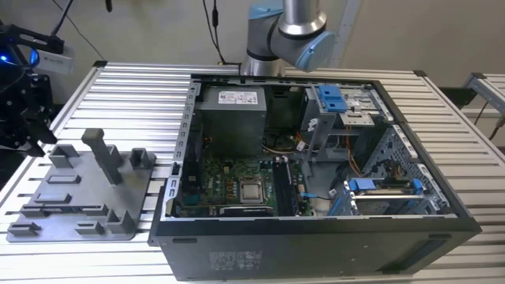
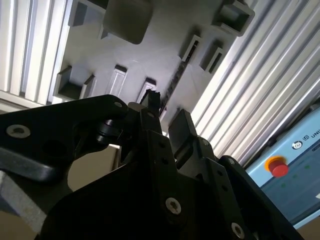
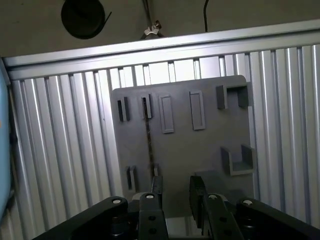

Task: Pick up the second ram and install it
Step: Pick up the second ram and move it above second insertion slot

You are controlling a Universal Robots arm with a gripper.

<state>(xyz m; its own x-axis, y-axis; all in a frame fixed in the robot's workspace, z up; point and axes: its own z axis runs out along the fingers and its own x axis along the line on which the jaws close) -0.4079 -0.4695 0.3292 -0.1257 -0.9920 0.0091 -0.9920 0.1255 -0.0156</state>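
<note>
The second ram (image 3: 149,142) stands on its edge in a slot of the grey holder tray (image 3: 200,150) and shows as a thin dark strip. The second wrist view shows the same strip (image 2: 174,82) on the tray (image 2: 150,50). My gripper (image 3: 176,192) hovers above the tray, open, with nothing between its black fingers (image 3: 156,186). The ram's line runs just beside the gap, roughly under one finger. In the exterior view the gripper (image 1: 35,133) hangs at the far left, over the tray's (image 1: 79,201) back left corner.
An open computer case (image 1: 316,236) lies on the slatted aluminium table (image 1: 134,89) to the exterior view's right of the tray, motherboard (image 1: 236,183) exposed. A tall grey post (image 1: 103,154) rises from the tray. A box with a red button (image 2: 277,167) sits past the table edge.
</note>
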